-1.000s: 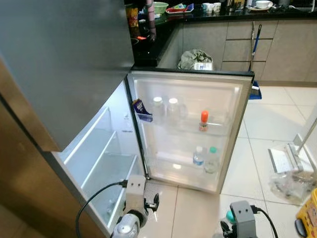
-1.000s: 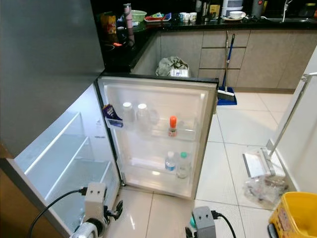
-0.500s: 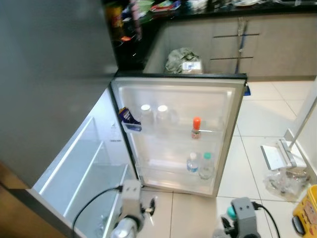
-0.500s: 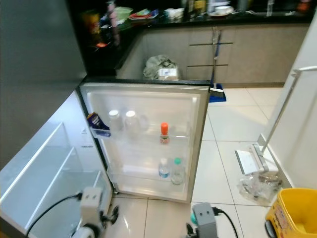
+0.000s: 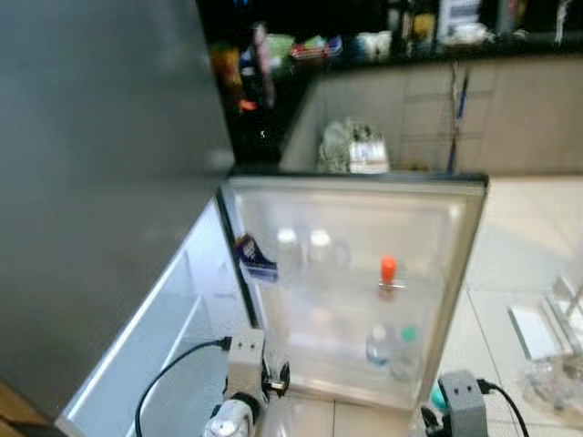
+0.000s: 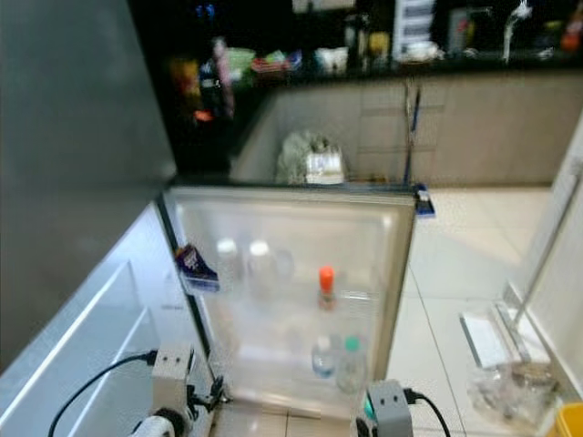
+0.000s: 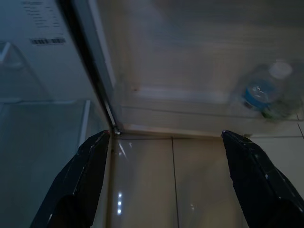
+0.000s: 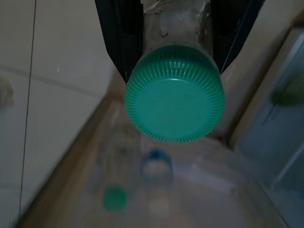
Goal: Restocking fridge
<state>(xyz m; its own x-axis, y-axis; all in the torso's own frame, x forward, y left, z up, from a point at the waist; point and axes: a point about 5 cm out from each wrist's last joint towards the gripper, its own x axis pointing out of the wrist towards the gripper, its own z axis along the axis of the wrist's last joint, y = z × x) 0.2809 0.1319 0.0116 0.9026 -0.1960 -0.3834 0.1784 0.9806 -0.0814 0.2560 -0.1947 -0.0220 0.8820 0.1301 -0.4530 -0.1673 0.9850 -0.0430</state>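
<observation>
Between right hand fingers: one green-capped bottle; roughly five on door; left hand open.

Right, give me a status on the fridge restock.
Done: the fridge door stands open, and its racks already hold an orange-capped bottle, two white-capped bottles and two bottles on the bottom rack. In hand: the right gripper is shut on a green-capped bottle, pointed at that bottom rack. The left gripper is open and holds nothing. Left: shelving that bottle and closing the door.
</observation>
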